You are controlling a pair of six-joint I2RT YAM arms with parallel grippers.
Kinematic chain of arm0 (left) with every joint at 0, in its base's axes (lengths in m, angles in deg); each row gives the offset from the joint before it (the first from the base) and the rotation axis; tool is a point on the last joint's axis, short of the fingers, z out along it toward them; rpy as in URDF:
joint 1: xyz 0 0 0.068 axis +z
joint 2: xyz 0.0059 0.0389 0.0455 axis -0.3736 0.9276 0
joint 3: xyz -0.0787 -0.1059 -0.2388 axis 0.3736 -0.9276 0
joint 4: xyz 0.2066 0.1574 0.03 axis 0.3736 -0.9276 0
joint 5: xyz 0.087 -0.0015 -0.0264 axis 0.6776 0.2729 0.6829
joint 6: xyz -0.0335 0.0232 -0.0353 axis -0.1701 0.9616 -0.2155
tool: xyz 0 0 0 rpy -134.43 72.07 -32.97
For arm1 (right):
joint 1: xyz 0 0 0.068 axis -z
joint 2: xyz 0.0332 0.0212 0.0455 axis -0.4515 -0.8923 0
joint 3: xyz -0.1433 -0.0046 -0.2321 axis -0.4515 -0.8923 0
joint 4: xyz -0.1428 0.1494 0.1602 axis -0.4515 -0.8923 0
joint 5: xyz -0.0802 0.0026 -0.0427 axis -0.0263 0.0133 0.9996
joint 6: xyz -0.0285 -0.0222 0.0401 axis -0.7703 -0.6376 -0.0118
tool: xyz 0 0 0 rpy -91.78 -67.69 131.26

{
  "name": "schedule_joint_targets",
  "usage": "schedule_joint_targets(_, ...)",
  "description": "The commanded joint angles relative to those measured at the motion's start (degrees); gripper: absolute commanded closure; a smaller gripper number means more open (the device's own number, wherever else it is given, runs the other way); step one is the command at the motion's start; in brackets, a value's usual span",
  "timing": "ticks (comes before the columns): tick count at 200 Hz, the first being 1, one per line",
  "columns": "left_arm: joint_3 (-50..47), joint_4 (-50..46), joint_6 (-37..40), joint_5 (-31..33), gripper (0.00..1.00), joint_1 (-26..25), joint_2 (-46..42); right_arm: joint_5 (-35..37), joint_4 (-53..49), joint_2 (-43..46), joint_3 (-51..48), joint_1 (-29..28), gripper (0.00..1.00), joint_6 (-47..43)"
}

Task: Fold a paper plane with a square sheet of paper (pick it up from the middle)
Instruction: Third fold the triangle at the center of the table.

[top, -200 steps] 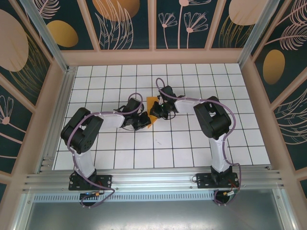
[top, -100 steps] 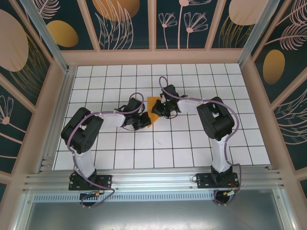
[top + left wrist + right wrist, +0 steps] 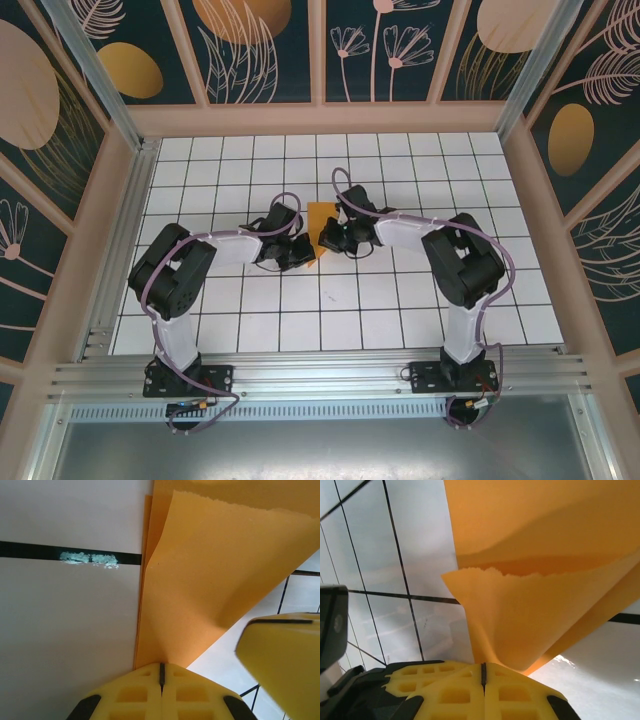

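Out in the middle of the white gridded bench (image 3: 400, 300), a bit toward the far side, sits the bright-orange thin paper sheet (image 3: 322, 218). It's between the two black arms, folded over into a small layered shape rather than lying flat as a square.

The left tool (image 3: 302, 254) comes at it from the left and has the near end of the sheet. In the left wrist view the yellow fingers (image 3: 135, 690) are pressed tight together with only a thin seam between them, and the orange layers come straight out of that seam and fan upward. So that one is clamped on the paper. One layer shows a slightly ragged edge across the top. There's also a scuffed pale-green smear (image 3: 89, 558) on a black grid line just left of the sheet.

The right tool (image 3: 331, 237) reaches in from the other side and touches the paper's right edge. Its wrist view tells the same story: yellow pads (image 3: 520, 692) closed flush, with a cone of orange paper pinched in the seam and more orange layers curving above it. You can see its yellow fingertip poking into the lower right of the left wrist view too, just beside the sheet.

Both tools are really close together, nearly touching. Can't tell how much of the paper rests on the bench.
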Motion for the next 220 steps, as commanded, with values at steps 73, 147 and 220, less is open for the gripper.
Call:
schedule_joint_targets(73,-1.5,-9.3,1.7,6.1,0.96,0.1,4.2,-2.5,-2.8,-6.2,2.1,0.6,1.0,-2.4)
schedule_joint_targets(147,-1.5,-12.4,5.7,7.6,0.96,0.1,5.3,-0.5,-2.6,-7.8,5.4,7.6,1.0,-6.7)
schedule_joint_targets(220,-1.5,-12.7,6.0,7.9,0.96,0.1,5.4,3.5,-5.7,-10.4,13.1,15.4,1.0,-10.5)
